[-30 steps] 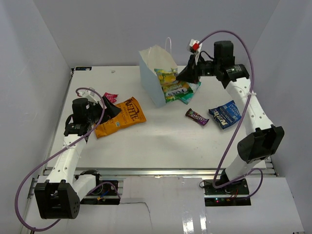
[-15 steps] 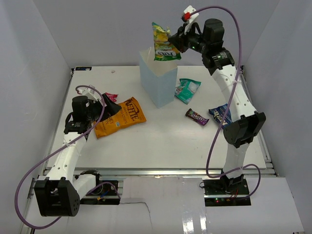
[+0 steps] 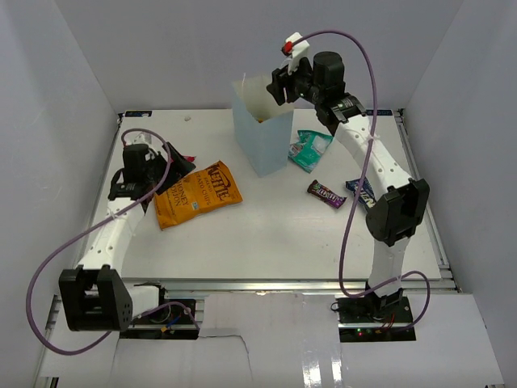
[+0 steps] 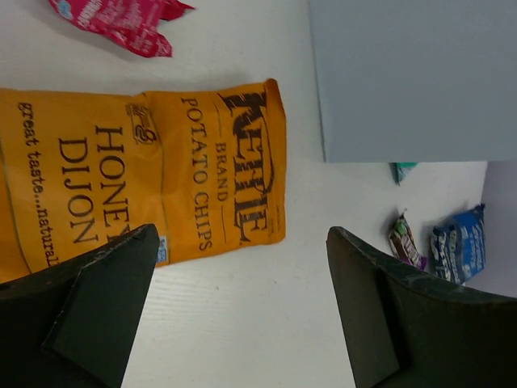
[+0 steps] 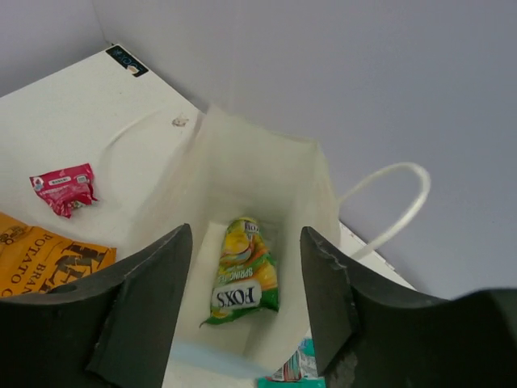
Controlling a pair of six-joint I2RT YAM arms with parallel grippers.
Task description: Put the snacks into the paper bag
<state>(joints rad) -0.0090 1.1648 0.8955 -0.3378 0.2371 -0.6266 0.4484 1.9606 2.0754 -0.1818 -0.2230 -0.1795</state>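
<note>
top view, right arm: right end effector (image 3: 279,83) hangs over the mouth of the paper bag (image 3: 260,141), which stands upright at back centre of the worktop (image 3: 266,234).
top view, left arm: left end effector (image 3: 176,168) hovers well above the left end of the Kettle chip bag (image 3: 198,194).
top view, loose snacks: teal pouch (image 3: 311,149) just right of the paper bag, brown bar (image 3: 325,193) nearer, beside the right arm.
left wrist, state: jaws spread wide, nothing between them.
left wrist, target: chip bag lies flat just ahead, its long axis running finger to finger. red wrapper (image 4: 113,20) beyond it, dark blue packet (image 4: 459,242) far right.
right wrist, state: jaws released, empty.
right wrist, contents: Fox's candy bag (image 5: 242,283) lies on the paper bag's floor, straight below.
judgement: chip bag is nearest the left arm. Paper bag lies to its right.
</note>
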